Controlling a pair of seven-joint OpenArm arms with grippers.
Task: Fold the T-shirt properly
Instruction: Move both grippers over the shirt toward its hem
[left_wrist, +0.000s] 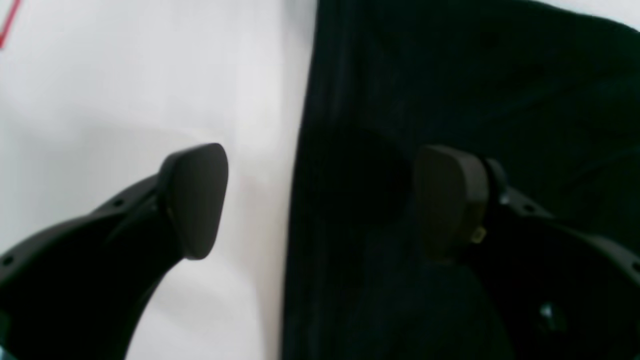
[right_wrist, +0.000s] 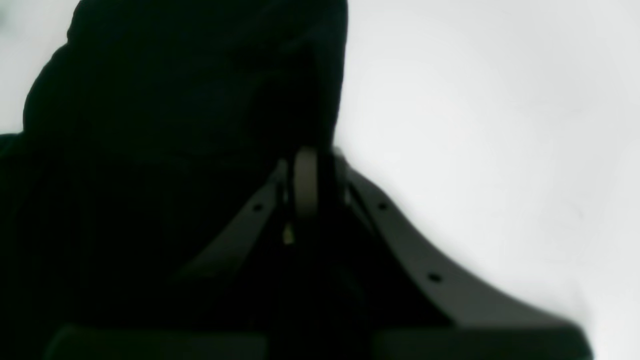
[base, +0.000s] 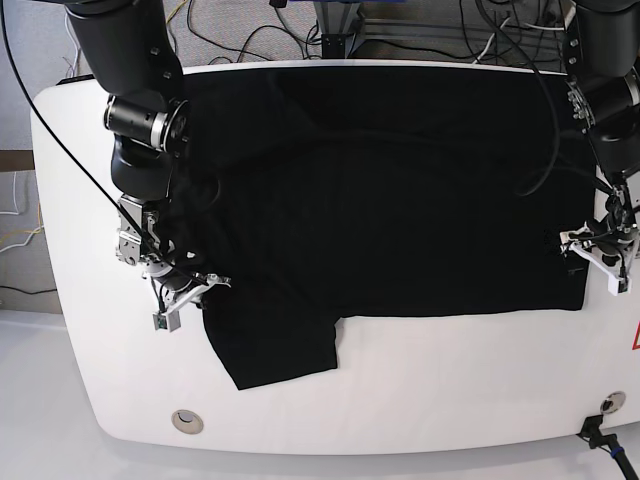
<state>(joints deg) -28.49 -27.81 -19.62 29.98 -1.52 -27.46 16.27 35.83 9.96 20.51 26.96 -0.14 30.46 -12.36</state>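
T-shirt (base: 400, 190) spread plain side up across the white tabletop (base: 450, 390)
Right claw (right_wrist: 314, 180) clenched on the T-shirt's sleeve edge; left claw (left_wrist: 325, 200) released, straddling the T-shirt's opposite side edge, one finger over cloth, one over tabletop.

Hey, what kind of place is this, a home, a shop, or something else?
Most likely a robotics lab or test bench, not a home. A black T-shirt lies spread on a bare white table, with two robot arms over it and loose cables trailing behind the table's far edge.
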